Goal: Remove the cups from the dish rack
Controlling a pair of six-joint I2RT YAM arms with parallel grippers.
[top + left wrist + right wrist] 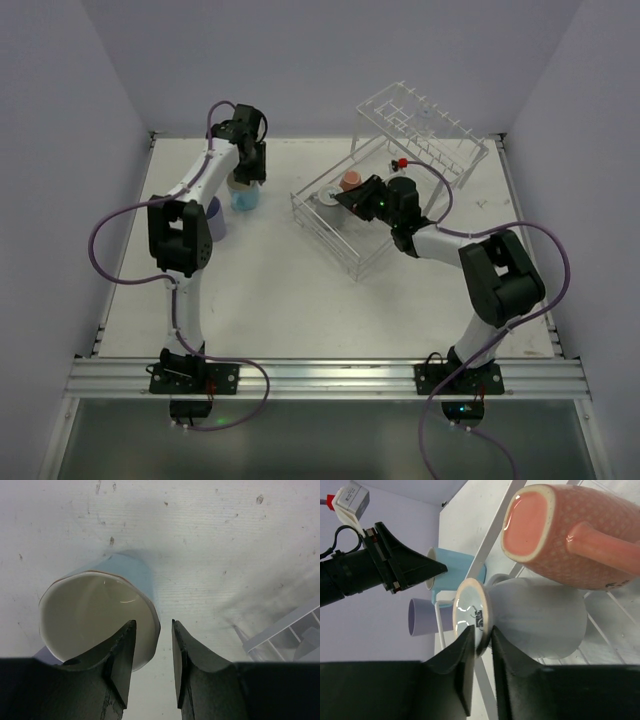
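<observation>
– Grey-blue mug (535, 615), mid-frame in the dish rack (420, 125): right gripper's closing on the edge of its base, yeah?
– Yep. Light blue mug (90, 615), set upper left on the table (225, 530), is only straddled by the half-open left gripper (154, 625).

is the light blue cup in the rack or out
Out. The light blue cup stands upright on the table, the dish rack off to one side.

From above and behind, the top view takes in the white table (300, 290). The left wrist view looks close down on the light blue, cream-lined mug (90, 615) at ten o'clock. The right wrist view, low in the clear thin-barred dish rack (330, 245) at one o'clock, shares that mug.
</observation>
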